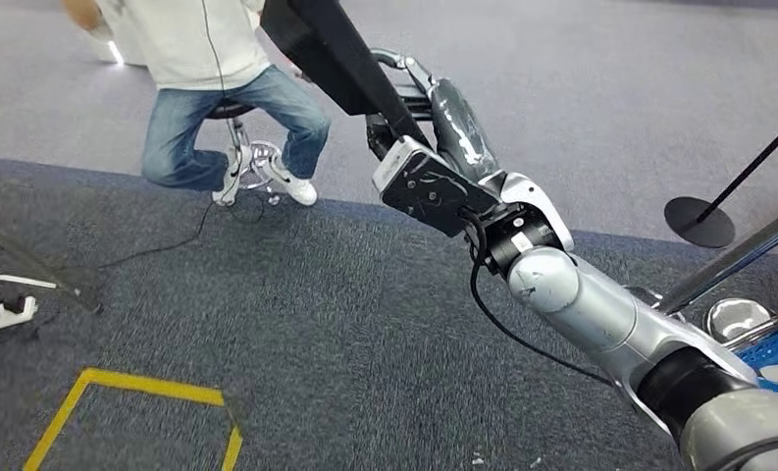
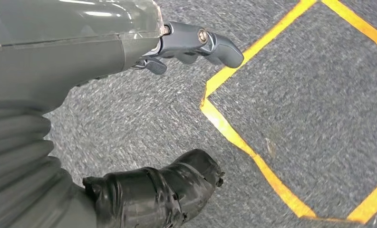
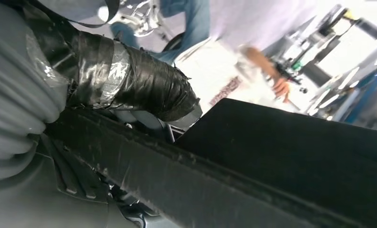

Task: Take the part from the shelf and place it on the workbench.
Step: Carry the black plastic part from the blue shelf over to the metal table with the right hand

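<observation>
my left hand (image 2: 191,45) hangs low over the carpet (image 2: 143,118), fingers apart and holding nothing, beside the yellow tape (image 2: 234,137). my right hand (image 1: 434,113) is raised ahead of me and grips the part (image 1: 331,49), a flat black panel whose long axis runs up and away past the fingers; the wrist view shows its dark edge (image 3: 234,190) lying across the palm. no worktop shows, so i judge i must turn to find it. beyond, a person (image 1: 223,88) sits on a stool (image 1: 252,157), right in the panel's line; a stanchion (image 1: 699,221) stands off to the right.
</observation>
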Motion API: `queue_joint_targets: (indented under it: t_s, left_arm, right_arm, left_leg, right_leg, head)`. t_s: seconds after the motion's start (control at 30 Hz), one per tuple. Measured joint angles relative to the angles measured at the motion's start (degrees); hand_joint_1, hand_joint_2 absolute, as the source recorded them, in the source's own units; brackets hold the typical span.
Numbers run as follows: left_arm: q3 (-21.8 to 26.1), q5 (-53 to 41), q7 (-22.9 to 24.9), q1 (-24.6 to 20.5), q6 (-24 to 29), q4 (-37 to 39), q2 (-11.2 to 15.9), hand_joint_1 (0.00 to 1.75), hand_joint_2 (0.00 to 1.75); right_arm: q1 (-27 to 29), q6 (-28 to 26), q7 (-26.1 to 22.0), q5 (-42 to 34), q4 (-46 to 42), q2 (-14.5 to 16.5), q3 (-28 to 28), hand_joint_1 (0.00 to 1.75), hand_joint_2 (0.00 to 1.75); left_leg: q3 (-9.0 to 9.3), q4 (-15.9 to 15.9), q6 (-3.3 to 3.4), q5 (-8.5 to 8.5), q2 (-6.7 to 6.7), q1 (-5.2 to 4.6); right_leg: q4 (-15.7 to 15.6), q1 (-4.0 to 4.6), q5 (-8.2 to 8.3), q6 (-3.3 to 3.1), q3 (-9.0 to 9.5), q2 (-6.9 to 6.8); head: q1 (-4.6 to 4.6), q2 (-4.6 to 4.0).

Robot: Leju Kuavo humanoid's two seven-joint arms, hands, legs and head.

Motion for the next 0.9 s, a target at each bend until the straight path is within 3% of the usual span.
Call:
queue_joint_targets:
  t_s: [0.07,0.1,0.17,0.23,0.27,0.3,0.33,0.37,0.43,0.5,0.57,0.6,0.67,0.73,0.8,0.83,0.9]
  left_arm:
    - [0.0,-0.01,0.02,-0.05,0.01,0.0,0.1,0.0,1.75]
    - [0.0,0.0,0.04,0.06,0.01,0.0,0.1,0.0,1.75]
    - [0.0,0.01,0.08,0.11,0.02,0.0,0.04,0.0,1.75]
    - [0.0,0.0,0.11,-0.11,0.01,0.0,-0.04,0.0,1.75]
    - [0.0,0.0,0.12,-0.25,0.01,0.0,-0.08,0.0,1.75]
    - [0.0,-0.01,0.12,-0.3,0.0,0.0,-0.14,0.0,1.75]
    - [0.0,0.0,0.13,-0.27,-0.01,0.0,-0.2,0.0,1.75]
    - [0.0,0.01,0.15,-0.2,-0.01,0.0,-0.25,0.0,1.75]
    - [0.0,0.01,0.2,-0.13,-0.02,0.01,-0.27,0.0,1.75]
    - [0.0,0.01,0.25,-0.27,0.02,0.03,-0.22,0.0,1.75]
    - [0.0,-0.01,0.28,-0.15,0.07,0.05,-0.24,0.0,1.75]
    - [0.0,-0.01,0.29,0.03,0.08,0.09,-0.3,0.0,1.75]
    - [0.0,0.0,0.3,0.11,0.09,0.16,-0.4,0.0,1.75]
    - [0.0,-0.05,0.32,-0.09,0.08,0.19,-0.44,0.0,1.75]
    - [0.0,-0.14,0.37,-0.15,0.07,0.2,-0.51,0.0,1.75]
    - [0.0,-0.17,0.4,-0.11,0.07,0.2,-0.57,0.0,1.75]
    - [0.0,-0.19,0.45,-0.03,0.07,0.2,-0.62,0.0,1.75]
  right_arm:
    - [0.02,-0.01,0.05,-0.07,-0.06,-0.11,0.0,1.75,1.75]
    - [0.0,-0.01,0.08,-0.09,-0.09,-0.16,0.0,1.75,1.75]
    - [-0.1,-0.01,0.03,-0.07,-0.26,-0.4,-0.01,1.75,1.75]
    - [-0.08,-0.01,0.01,-0.05,-0.4,-0.69,-0.02,1.75,1.75]
    - [-0.02,-0.01,0.03,-0.06,-0.41,-0.78,-0.02,1.75,1.75]
    - [0.07,-0.01,0.07,-0.07,-0.41,-0.84,-0.02,1.75,1.75]
    - [0.12,-0.01,0.08,-0.07,-0.41,-0.88,-0.02,1.75,1.75]
    - [0.14,-0.01,0.09,-0.07,-0.42,-0.92,-0.02,1.75,1.75]
    - [0.14,-0.01,0.09,-0.07,-0.44,-0.97,-0.02,1.75,1.75]
    - [0.2,-0.02,0.09,-0.06,-0.57,-1.13,-0.02,1.75,1.75]
    - [0.35,-0.03,0.1,-0.04,-0.66,-1.33,-0.02,1.75,1.75]
    - [0.32,-0.03,0.11,-0.02,-0.66,-1.37,-0.02,1.75,1.75]
    - [0.08,-0.03,0.1,0.02,-0.7,-1.4,-0.02,1.75,1.75]
    - [-0.02,-0.03,0.09,0.05,-0.79,-1.45,-0.02,1.75,1.75]
    - [0.07,-0.01,0.1,0.06,-0.82,-1.49,-0.02,1.75,1.75]
    - [0.11,0.02,0.1,0.06,-0.82,-1.49,-0.02,1.75,1.75]
    - [0.07,0.1,0.12,0.05,-0.82,-1.5,-0.02,1.75,1.75]
  left_leg:
    - [0.83,-1.46,0.43,-0.16,-0.88,-0.26]
    - [1.48,-2.25,0.44,0.02,-1.67,-0.1]
    - [3.06,-3.9,0.55,0.4,-3.17,0.62]
    - [3.64,-4.31,0.67,0.38,-4.75,1.07]
    - [3.7,-4.21,0.68,0.25,-5.7,1.17]
    - [3.74,-4.02,0.6,0.04,-6.66,1.26]
    - [3.79,-3.69,0.42,-0.25,-7.61,1.42]
    - [3.82,-3.14,0.13,-0.66,-8.59,1.65]
    - [3.38,-1.41,-0.75,-1.8,-10.43,2.1]
    - [2.35,-0.01,-1.56,-2.5,-12.06,2.34]
    - [1.59,0.15,-2.11,-2.45,-13.44,2.56]
    - [1.45,0.24,-2.37,-2.46,-13.33,2.6]
    - [0.23,2.48,-3.03,-3.52,-10.41,2.49]
    - [-3.06,8.53,-3.71,-5.84,-6.63,2.59]
    - [-6.54,13.69,-4.02,-6.94,-5.59,2.89]
    - [-7.09,13.9,-4.0,-6.16,-5.44,2.95]
    - [-4.9,8.4,-3.55,-2.22,-4.66,2.86]
  right_leg:
    - [-0.88,0.14,-0.12,0.46,0.75,-1.43]
    - [-0.98,0.15,-0.34,0.67,1.21,-1.14]
    - [1.76,0.09,-1.85,1.03,0.46,2.12]
    - [9.06,-0.24,-4.41,1.3,-3.65,5.81]
    - [12.54,-0.39,-5.21,1.53,-6.04,6.49]
    - [14.44,-0.6,-5.02,1.81,-7.79,6.68]
    - [14.18,-0.83,-3.65,2.12,-8.51,6.72]
    - [11.73,-1.11,-1.25,2.5,-8.12,6.92]
    - [4.72,-1.87,2.81,3.29,-5.85,9.17]
    - [1.44,-2.29,3.46,3.17,-4.6,11.39]
    - [1.42,-2.14,2.97,2.22,-4.49,10.88]
    - [1.25,-2.1,2.93,1.82,-4.3,10.16]
    - [0.87,-2.21,2.75,1.02,-3.6,8.68]
    - [0.68,-2.1,2.36,0.61,-2.93,7.07]
    - [0.68,-1.99,1.86,0.51,-2.42,5.43]
    - [0.68,-1.96,1.58,0.54,-2.12,4.63]
    - [0.65,-1.88,0.97,0.69,-1.28,3.13]
  head:
    - [-0.01,0.01]
    - [0.02,0.01]
    - [0.06,0.0]
    - [0.12,0.0]
    - [0.15,0.0]
    - [0.17,0.0]
    - [0.18,-0.01]
    - [0.17,-0.01]
    - [0.19,-0.01]
    - [0.15,0.01]
    - [0.14,0.02]
    - [0.15,0.01]
    - [0.07,0.01]
    - [-0.05,-0.01]
    - [-0.05,-0.01]
    - [-0.05,-0.01]
    - [-0.05,-0.01]
